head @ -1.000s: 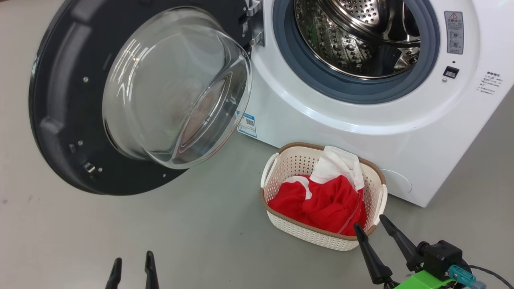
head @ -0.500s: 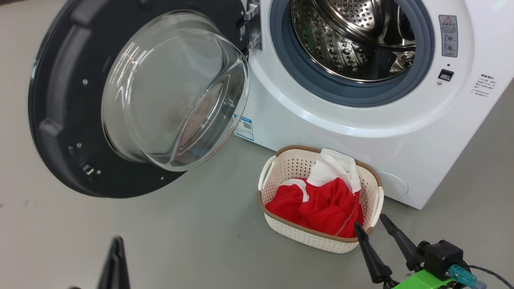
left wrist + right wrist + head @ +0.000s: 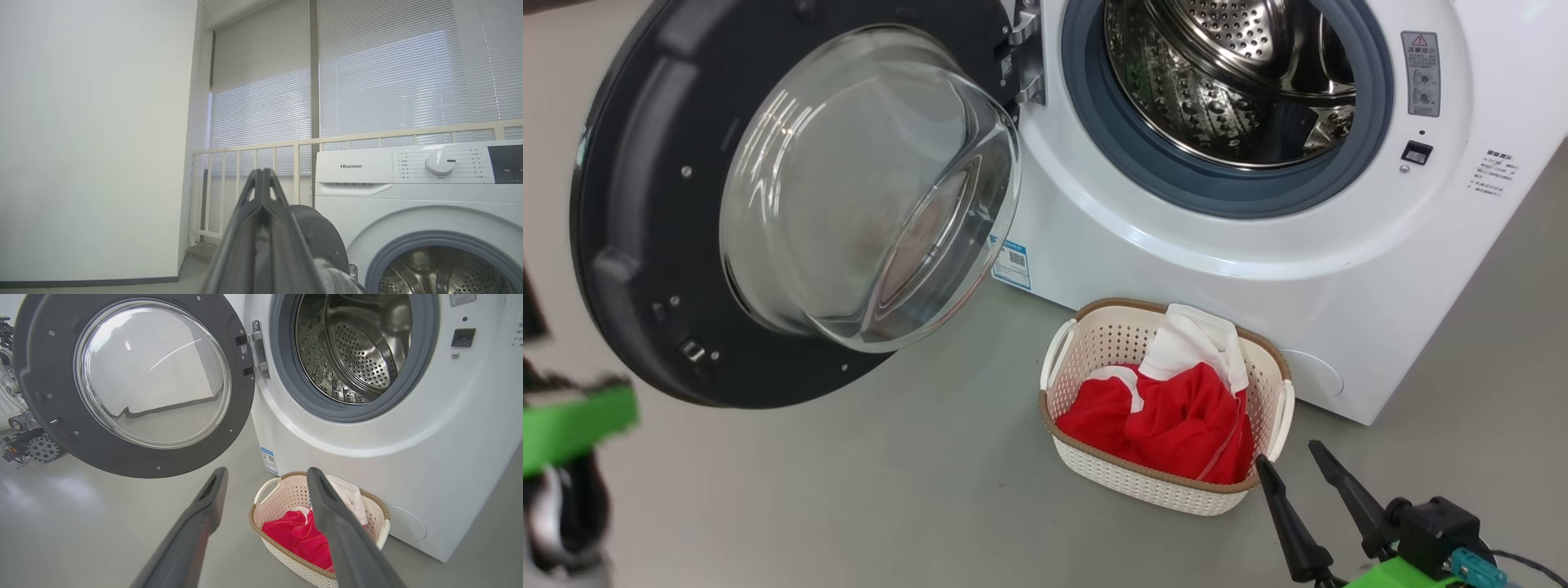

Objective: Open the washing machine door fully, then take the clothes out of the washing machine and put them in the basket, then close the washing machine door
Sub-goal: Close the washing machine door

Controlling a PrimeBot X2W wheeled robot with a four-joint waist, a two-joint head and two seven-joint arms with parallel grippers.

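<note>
Resting in the basket (image 3: 1135,483) at six o'clock of the washing machine (image 3: 1258,269), the clothes (image 3: 1168,420) lie heaped; the washing machine door (image 3: 629,204) stands open at nine o'clock. Left end effector (image 3: 262,173) clenched empty; right end effector (image 3: 1289,456) released.

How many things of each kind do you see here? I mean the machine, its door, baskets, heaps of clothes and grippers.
washing machine: 1
washing machine door: 1
basket: 1
heap of clothes, single garments not countable: 1
grippers: 2 (left gripper, right gripper)
Total: 6
</note>
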